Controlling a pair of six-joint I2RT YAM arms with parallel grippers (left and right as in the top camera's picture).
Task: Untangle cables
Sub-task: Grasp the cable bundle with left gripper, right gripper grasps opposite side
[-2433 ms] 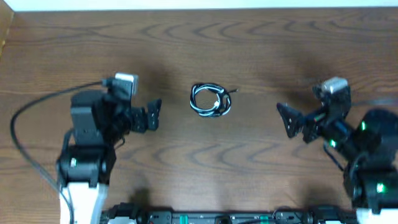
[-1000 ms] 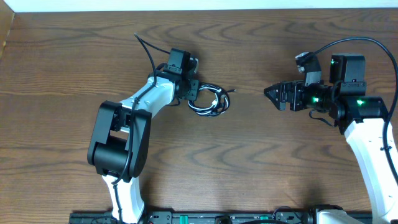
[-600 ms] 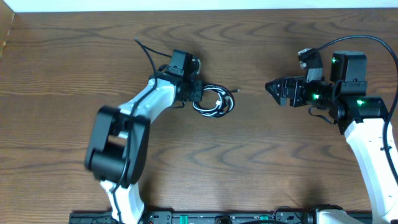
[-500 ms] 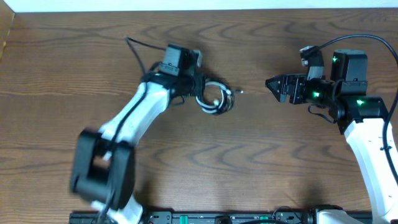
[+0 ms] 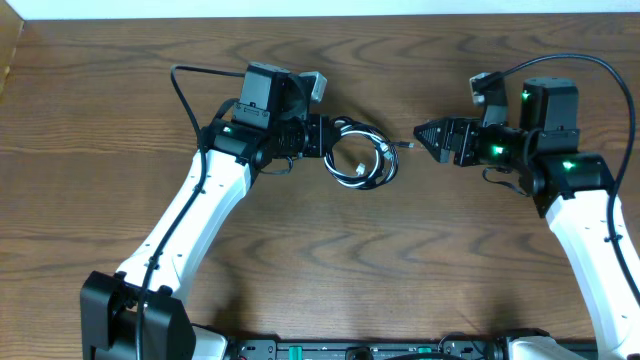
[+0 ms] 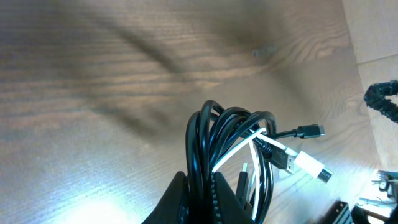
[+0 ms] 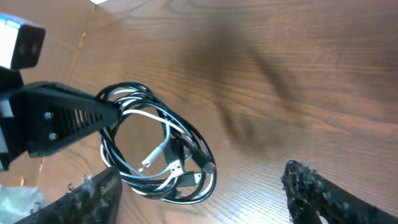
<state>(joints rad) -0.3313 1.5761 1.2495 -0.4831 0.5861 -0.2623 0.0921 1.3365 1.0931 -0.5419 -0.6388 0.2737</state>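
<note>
Lifted off the bench and shifted right, the cables (image 6: 198,143) are being clamped in the left gripper's (image 5: 325,135) jaws; the right gripper (image 5: 420,133) is hovering near, jaws apart.

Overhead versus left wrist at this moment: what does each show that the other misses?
Overhead only: much of both arms, the right gripper pointing at the cables across a gap. Left wrist only: up close, the left gripper pinched shut on the black loops, and a white plug sticking out. Both: the coiled bundle and the wooden table.
</note>
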